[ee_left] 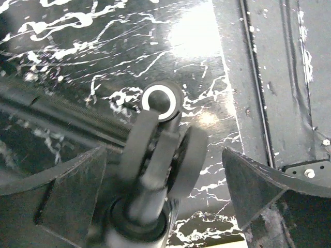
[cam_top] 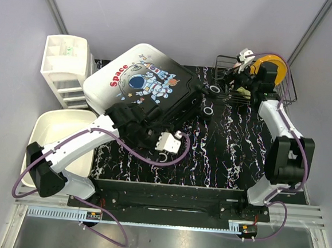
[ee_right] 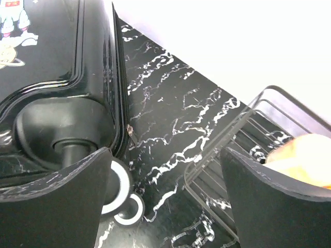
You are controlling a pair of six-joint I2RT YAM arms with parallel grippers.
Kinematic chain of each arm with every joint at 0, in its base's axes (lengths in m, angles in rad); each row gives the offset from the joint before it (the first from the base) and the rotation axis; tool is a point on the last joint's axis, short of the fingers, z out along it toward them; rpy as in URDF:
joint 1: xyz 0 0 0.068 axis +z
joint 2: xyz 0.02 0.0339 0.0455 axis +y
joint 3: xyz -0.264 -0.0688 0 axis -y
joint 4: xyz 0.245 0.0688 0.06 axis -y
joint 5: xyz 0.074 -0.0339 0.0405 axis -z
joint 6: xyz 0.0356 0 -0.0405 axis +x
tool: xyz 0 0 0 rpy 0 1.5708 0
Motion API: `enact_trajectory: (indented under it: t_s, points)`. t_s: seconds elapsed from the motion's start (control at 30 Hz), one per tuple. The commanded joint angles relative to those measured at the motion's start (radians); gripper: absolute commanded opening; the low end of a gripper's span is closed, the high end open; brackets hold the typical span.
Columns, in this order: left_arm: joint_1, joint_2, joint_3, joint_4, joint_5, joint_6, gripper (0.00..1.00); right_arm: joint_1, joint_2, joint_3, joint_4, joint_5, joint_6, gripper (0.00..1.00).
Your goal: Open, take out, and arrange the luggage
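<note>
Left gripper (ee_left: 163,155) stands spread wide around a black caster wheel (ee_left: 189,160) of the luggage (cam_top: 140,87), seemingly not touching it, though blur leaves that unsure. Right gripper (ee_right: 165,155) is spread and empty, between the luggage and a wire basket (cam_top: 223,68). The luggage lies shut, astronaut print up, on the marbled mat (cam_top: 233,141).

I see the luggage (cam_top: 143,85) lying closed, print up, skewed on the black marbled mat (cam_top: 233,146). My left arm (cam_top: 72,145) reaches over its near edge, and my right arm (cam_top: 278,124) stretches to the wire basket (cam_top: 221,65) at the back right. 1 white tub (cam_top: 53,132) sits at the left.
</note>
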State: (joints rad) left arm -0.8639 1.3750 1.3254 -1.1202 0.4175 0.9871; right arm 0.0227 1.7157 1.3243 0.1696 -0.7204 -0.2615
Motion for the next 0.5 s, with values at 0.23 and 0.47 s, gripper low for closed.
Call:
enact_trajectory:
  t_s: [0.23,0.47]
  points:
    - [0.437,-0.076,0.27,-0.023,0.144,-0.352,0.99,0.058,0.004,0.341,-0.741,0.061,-0.192,1.0]
    - [0.81,-0.148,0.232,0.011,0.384,-0.551,0.99,0.172,0.12,0.467,-0.949,0.165,-0.272,1.0]
